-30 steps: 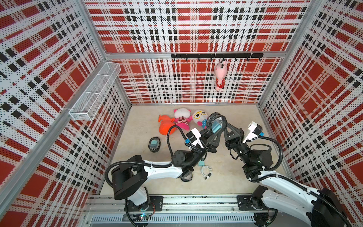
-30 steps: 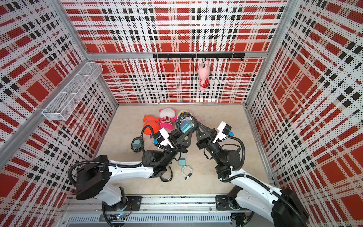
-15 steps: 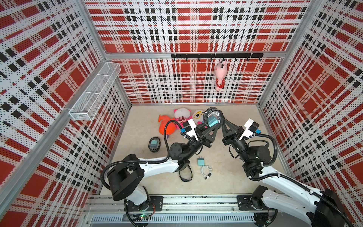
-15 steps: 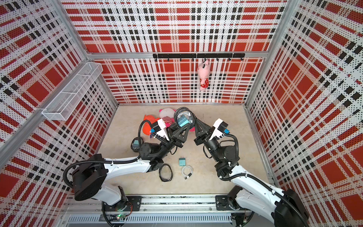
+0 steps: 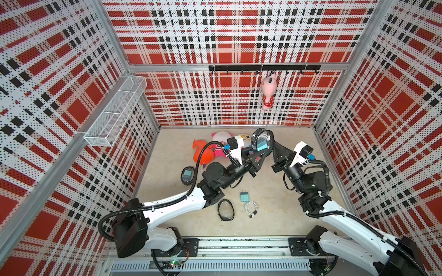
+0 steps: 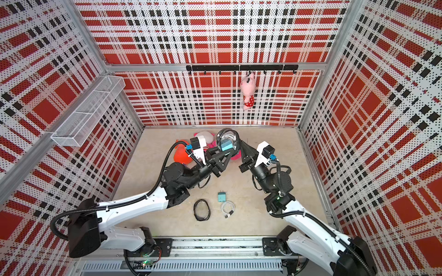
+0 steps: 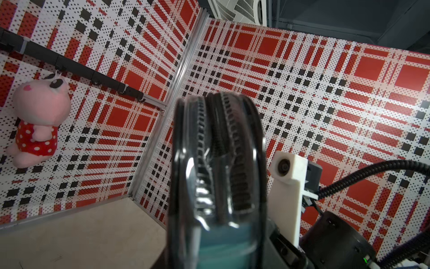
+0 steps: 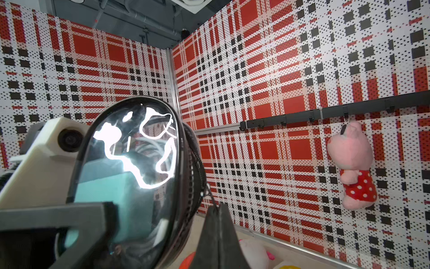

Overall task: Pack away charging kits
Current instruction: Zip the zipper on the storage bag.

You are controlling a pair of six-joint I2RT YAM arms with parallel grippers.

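Observation:
A black oval zip case (image 5: 262, 136) (image 6: 230, 136) with a clear window hangs in the air over the back of the table. Inside it lie a teal plug adapter (image 8: 111, 186) and a coiled white cable (image 8: 149, 144). My left gripper (image 5: 257, 154) (image 6: 221, 153) is shut on the case's lower edge (image 7: 216, 163). My right gripper (image 5: 273, 143) (image 8: 215, 207) is shut on the thin zipper pull at the case's rim. A loose teal adapter (image 5: 244, 197) (image 6: 221, 197) and a coiled white cable (image 5: 251, 207) (image 6: 227, 208) lie on the table in front.
A coiled black cable lies beside the loose cable. Another case holding a teal adapter (image 5: 188, 175) sits left of my left arm. Plush toys (image 5: 203, 153) crowd the back. A pink plush (image 5: 268, 92) hangs from the hook rail; a wire basket (image 5: 117, 112) is on the left wall.
Both grippers have carried the case slightly toward the back. My left arm has stretched out, uncovering the coiled black cable on the table.

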